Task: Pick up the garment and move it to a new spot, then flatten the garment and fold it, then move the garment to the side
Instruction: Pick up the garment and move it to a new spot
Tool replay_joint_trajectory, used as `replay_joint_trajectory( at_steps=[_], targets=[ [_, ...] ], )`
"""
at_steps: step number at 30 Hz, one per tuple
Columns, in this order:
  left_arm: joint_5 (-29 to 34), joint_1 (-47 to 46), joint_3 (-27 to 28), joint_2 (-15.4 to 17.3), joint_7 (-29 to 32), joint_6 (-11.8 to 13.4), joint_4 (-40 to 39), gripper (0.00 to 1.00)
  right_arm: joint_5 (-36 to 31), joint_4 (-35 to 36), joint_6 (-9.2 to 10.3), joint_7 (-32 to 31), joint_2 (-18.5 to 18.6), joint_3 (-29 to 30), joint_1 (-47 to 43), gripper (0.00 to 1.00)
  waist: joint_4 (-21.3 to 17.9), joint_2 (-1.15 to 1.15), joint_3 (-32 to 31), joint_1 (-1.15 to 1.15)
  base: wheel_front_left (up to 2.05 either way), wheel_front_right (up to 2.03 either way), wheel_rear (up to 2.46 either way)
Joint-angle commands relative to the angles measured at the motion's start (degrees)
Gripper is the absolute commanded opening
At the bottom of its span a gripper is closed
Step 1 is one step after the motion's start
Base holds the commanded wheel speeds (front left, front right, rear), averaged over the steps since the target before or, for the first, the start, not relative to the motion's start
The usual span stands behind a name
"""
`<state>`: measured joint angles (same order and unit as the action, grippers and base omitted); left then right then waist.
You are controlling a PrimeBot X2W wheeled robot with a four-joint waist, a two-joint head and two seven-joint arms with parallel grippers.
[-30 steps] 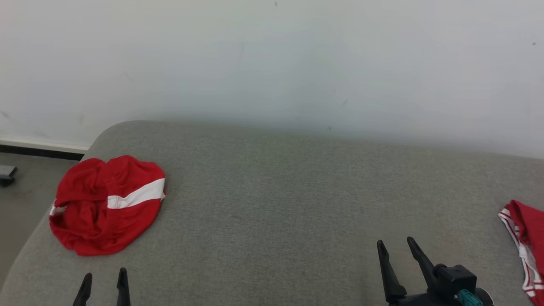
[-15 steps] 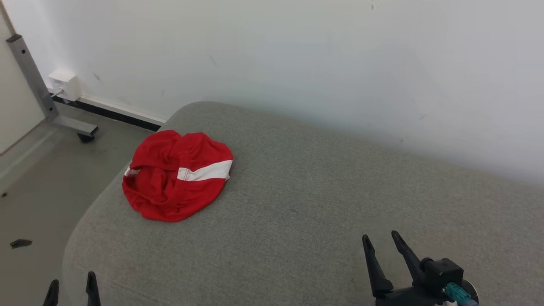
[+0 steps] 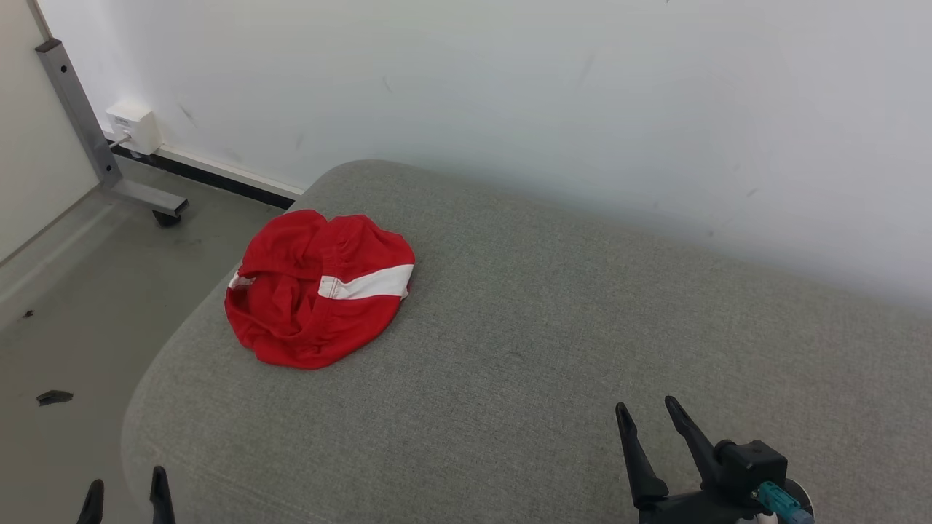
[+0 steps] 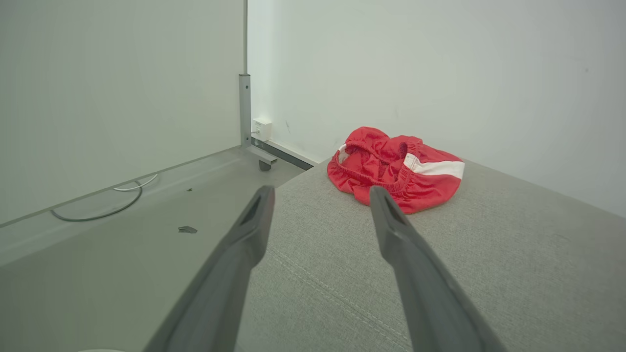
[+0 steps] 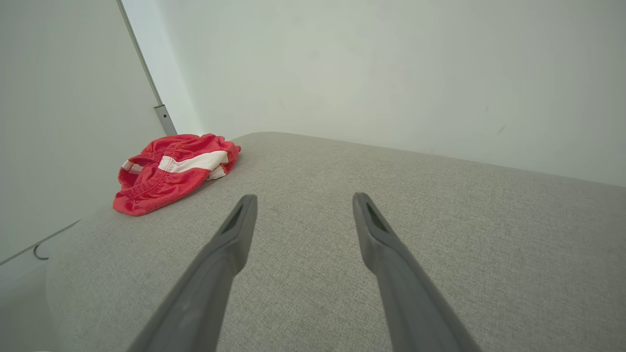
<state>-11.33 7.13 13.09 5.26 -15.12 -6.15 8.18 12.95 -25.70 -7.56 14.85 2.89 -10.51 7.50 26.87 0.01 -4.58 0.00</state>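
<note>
A crumpled red garment (image 3: 320, 287) with a white stripe lies near the left end of a grey cushioned surface (image 3: 553, 342). The left wrist view has the garment (image 4: 396, 168) ahead and slightly right of my fingers; in the right wrist view the garment (image 5: 173, 168) is far to the left. My left gripper (image 3: 125, 489) stands open at the lower left, just off the cushion's front corner, well short of the garment. Over the cushion's front right, my right gripper (image 3: 648, 418) is open and holds nothing. Both grippers (image 4: 320, 198) (image 5: 301, 203) show spread, bare fingers.
A white wall (image 3: 510, 94) backs the cushion. Left of the cushion is grey floor (image 3: 65, 306) with a metal wheeled frame leg (image 3: 109, 164), a white wall box (image 3: 135, 127), a small dark scrap (image 3: 54, 397) and a cable (image 4: 98, 205).
The head camera has swung left, so the garment sits nearer the middle of the view and a second red cloth at the right edge has left it. Both grippers stay open.
</note>
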Motion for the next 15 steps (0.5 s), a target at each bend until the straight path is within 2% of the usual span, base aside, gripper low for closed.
replay_joint_trajectory(
  at_steps=[1,8,15],
  targets=[
    [0.4,-0.9,-0.2,0.3,0.0,-0.3,0.3,1.0,0.2,-0.1,0.14,0.2,0.0,-0.1,-0.2,1.0,0.0,-0.01,0.0,0.0,0.0,0.0,0.0],
    [1.5,-7.4,-2.8,2.1,1.7,-0.5,5.4,1.0,-0.1,0.7,0.14,0.3,0.0,1.2,-1.6,1.0,0.5,-0.01,0.9,0.0,0.0,0.0,0.0],
    [-2.1,-23.5,-2.1,3.4,10.8,1.1,13.0,1.0,-4.3,5.4,0.14,-2.6,0.1,0.0,3.2,1.0,-4.7,-0.01,11.3,0.0,0.0,0.0,0.0]
  ],
)
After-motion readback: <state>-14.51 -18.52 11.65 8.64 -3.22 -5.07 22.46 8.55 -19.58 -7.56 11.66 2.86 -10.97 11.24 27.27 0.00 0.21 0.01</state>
